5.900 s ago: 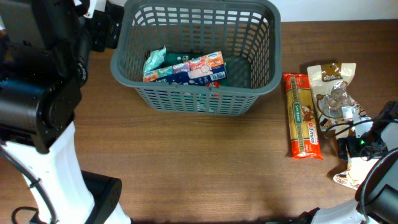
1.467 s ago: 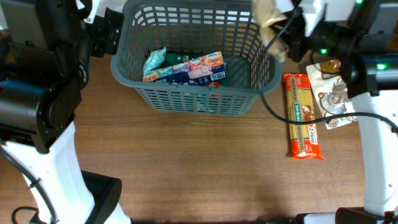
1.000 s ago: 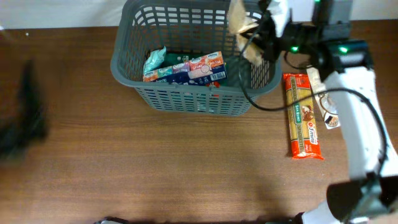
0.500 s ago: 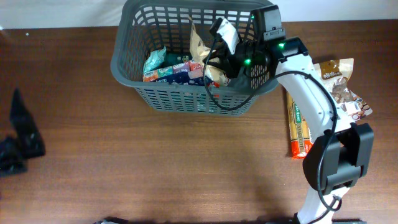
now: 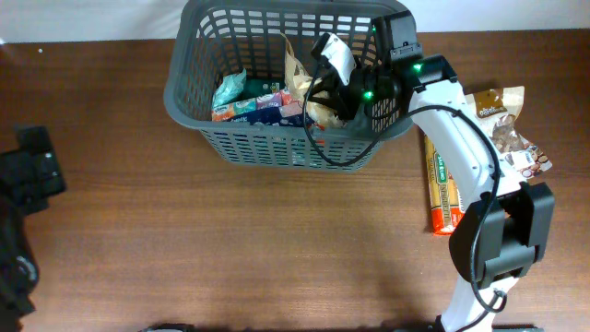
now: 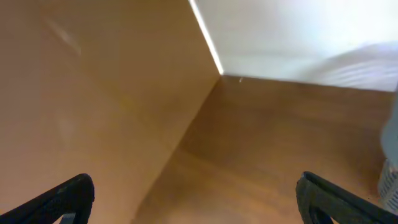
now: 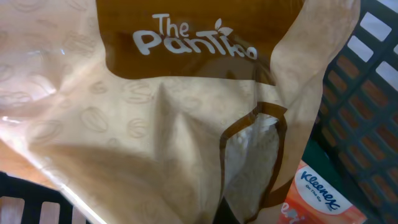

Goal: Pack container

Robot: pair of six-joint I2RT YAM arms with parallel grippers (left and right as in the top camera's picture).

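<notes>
The container (image 5: 258, 148), a dark grey lattice basket, stands at the back centre of the table. My right gripper (image 5: 334, 94) reaches into it from the right and is shut on a beige and brown pouch (image 5: 297, 69). The pouch hangs inside the basket, next to the packs lying on its floor. In the right wrist view the pouch (image 7: 155, 124) fills almost the whole frame and hides the fingers. An orange Kleenex pack (image 7: 323, 193) and the basket wall (image 7: 367, 81) show beside it. My left gripper (image 6: 196, 190) is open over bare table at the far left, holding nothing.
A teal packet (image 5: 229, 89) and tissue packs (image 5: 267, 106) lie in the basket. Right of the basket, on the table, lie a long spaghetti pack (image 5: 447, 189) and a brown snack bag (image 5: 507, 124). The left arm (image 5: 28, 180) stays at the left edge.
Over the last second my right gripper carried the pouch from above the basket's right rim down into the basket, and it now holds still. The left arm shifted at the left edge.
</notes>
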